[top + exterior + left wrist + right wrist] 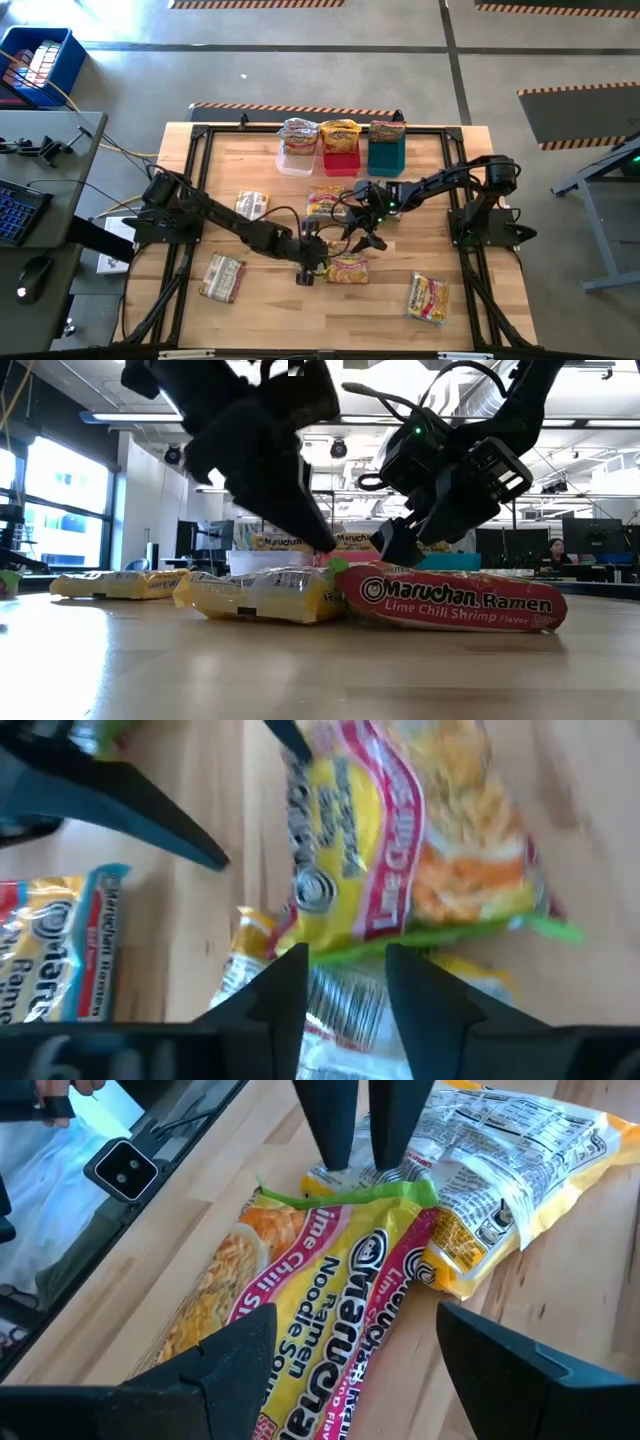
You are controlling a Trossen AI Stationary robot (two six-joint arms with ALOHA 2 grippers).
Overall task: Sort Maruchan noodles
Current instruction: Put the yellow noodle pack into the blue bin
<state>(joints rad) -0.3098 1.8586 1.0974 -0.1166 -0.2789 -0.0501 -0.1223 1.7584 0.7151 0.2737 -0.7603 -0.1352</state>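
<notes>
A reddish-pink and green Maruchan noodles packet (350, 268) (450, 600) lies flat at the table's middle near side. One end overlaps a yellow packet (265, 595) (510, 1160) that lies beside it. My left gripper (306, 270) (345, 960) slants down onto that overlap. Its fingers stand a little apart, with the yellow packet's barcode side (345, 1010) showing in the gap. My right gripper (362, 238) (358, 1315) hovers part open over the pink packet (300, 1330), one finger on either side and clear of it. My left gripper comes slanting down from the table's left. Its fingertips (335, 1165) stand at the yellow packet's crimped end (352, 1178), beside the pink packet's green edge (390, 1192). Both packets lie flat on the table. I cannot tell whether the fingertips touch.
At the far edge stand a clear bin (297, 158), a red bin (340, 162) and a teal bin (386, 155), each topped with packets. Loose packets lie at the left middle (252, 204), centre (325, 200), near left (222, 277) and near right (427, 297).
</notes>
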